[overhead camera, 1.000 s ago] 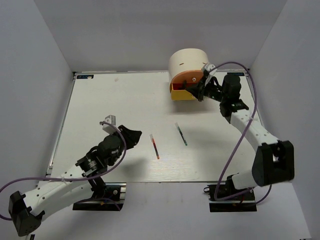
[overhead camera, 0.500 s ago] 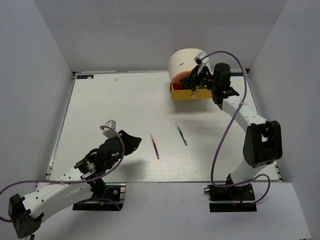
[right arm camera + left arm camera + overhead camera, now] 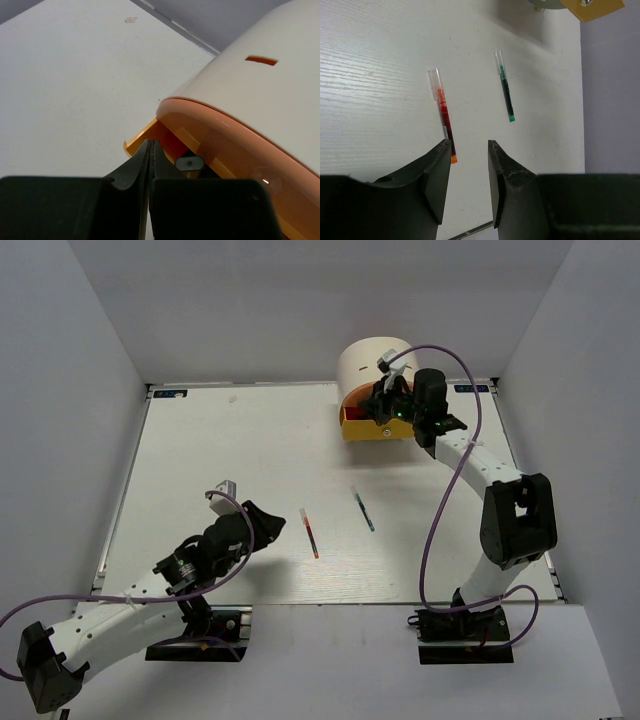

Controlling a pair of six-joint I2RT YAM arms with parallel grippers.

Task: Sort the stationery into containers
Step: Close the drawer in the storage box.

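The cream half-cylinder unit (image 3: 372,362) stands at the table's far right with its yellow drawer (image 3: 365,427) pulled open. My right gripper (image 3: 386,412) is shut with nothing seen between its jaws, its tips (image 3: 151,150) over the yellow drawer (image 3: 142,139), below the pink drawer front (image 3: 225,131). A black object with a grey end (image 3: 189,163) lies in the yellow drawer. A red pen (image 3: 309,532) and a green pen (image 3: 363,508) lie loose mid-table. My left gripper (image 3: 270,523) is open and empty, its tips (image 3: 469,150) just short of the red pen (image 3: 443,117); the green pen (image 3: 505,92) lies beyond. No highlighters show.
The table's near edge (image 3: 330,602) runs just in front of the pens. Grey walls close in the left, back and right. The right arm's purple cable (image 3: 440,520) loops over the table's right side.
My right gripper has swung left from the unit's right side to over the open yellow drawer. My left gripper has crept a little toward the table's near edge.
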